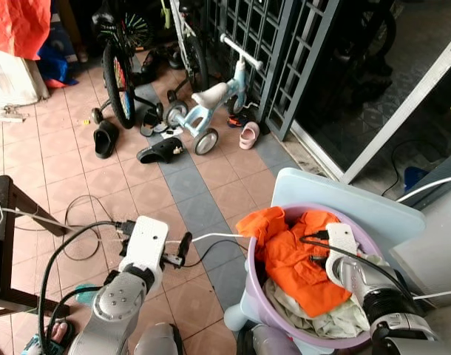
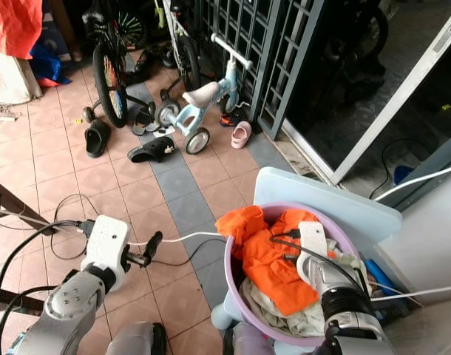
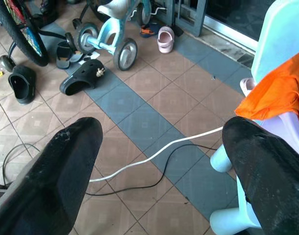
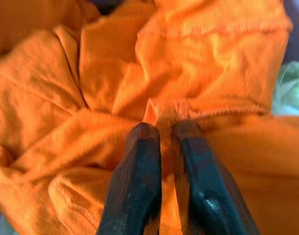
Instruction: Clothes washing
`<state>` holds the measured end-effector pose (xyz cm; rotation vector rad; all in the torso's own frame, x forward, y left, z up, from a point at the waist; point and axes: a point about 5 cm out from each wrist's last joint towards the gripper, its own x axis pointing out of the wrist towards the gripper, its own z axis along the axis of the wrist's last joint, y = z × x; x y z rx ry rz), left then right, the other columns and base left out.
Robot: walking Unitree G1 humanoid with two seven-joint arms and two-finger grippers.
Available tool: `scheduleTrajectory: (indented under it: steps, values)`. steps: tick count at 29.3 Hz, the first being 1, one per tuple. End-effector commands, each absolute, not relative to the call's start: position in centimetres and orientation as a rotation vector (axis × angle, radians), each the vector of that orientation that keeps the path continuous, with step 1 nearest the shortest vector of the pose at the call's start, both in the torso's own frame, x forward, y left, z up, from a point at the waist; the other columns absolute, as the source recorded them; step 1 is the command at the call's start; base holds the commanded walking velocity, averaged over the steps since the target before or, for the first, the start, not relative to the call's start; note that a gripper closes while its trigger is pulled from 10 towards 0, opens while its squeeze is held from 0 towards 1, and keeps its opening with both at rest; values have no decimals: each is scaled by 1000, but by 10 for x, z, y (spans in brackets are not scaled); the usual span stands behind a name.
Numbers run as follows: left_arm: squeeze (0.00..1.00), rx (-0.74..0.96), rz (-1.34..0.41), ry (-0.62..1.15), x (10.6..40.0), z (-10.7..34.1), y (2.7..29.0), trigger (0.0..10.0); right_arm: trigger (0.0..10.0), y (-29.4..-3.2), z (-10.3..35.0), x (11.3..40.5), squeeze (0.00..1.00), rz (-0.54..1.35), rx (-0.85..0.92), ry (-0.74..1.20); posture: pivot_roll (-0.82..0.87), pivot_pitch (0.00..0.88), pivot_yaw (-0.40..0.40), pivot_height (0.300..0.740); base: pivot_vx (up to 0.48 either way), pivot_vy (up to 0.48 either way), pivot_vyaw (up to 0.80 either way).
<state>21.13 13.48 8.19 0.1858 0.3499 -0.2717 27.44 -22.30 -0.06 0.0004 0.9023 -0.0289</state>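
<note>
right gripper (image 4: 165, 134) pinching orange garment (image 4: 90, 98); left gripper (image 3: 161, 142) wide

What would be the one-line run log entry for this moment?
right gripper: shut on orange garment | purple basin: on pale blue chair | left gripper: open, over tiled floor

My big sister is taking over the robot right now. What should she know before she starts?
Right gripper: down in the purple basin, fingers shut on a fold of the orange cloth.
Left gripper: open, holding nothing, out over the tiled floor to the left of the basin.
Things: the basin sits on a pale blue stool; the orange cloth lies on top, pale clothes under it.
Done: the orange cloth is pinched.
Left: lift it out, then the rest of the clothes. No washer can be seen.
Watch out: cables trail across the floor near the stool.
</note>
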Motion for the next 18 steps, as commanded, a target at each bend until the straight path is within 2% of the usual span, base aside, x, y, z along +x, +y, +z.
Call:
scheduleTrajectory:
  steps: [1, 9, 10, 11, 18]
  values:
    - [0, 189, -267, 356, 213, 78, 136, 10000, 0, -223, 5, 277, 0, -18, -4, 856, 13, 16, -62, 740, 0, 0, 0]
    - [0, 207, -299, 350, 223, 74, 132, 10000, 0, -230, 3, 264, 0, -77, -11, 819, -11, 0, -30, 740, 0, 0, 0]
    - [0, 209, -301, 347, 225, 74, 132, 10000, 2980, -233, 7, 264, 0, -81, -52, 791, -15, 0, -27, 740, 0, 0, 0]
    - [0, 209, -304, 343, 225, 74, 131, 10000, 10000, -239, 13, 265, 1000, -100, -120, 756, -17, 0, -25, 740, 0, 0, 0]
    - [0, 212, -336, 317, 229, 76, 126, 10000, 10000, -252, 26, 257, 1000, -186, -163, 677, -35, 0, -14, 740, 0, 0, 0]
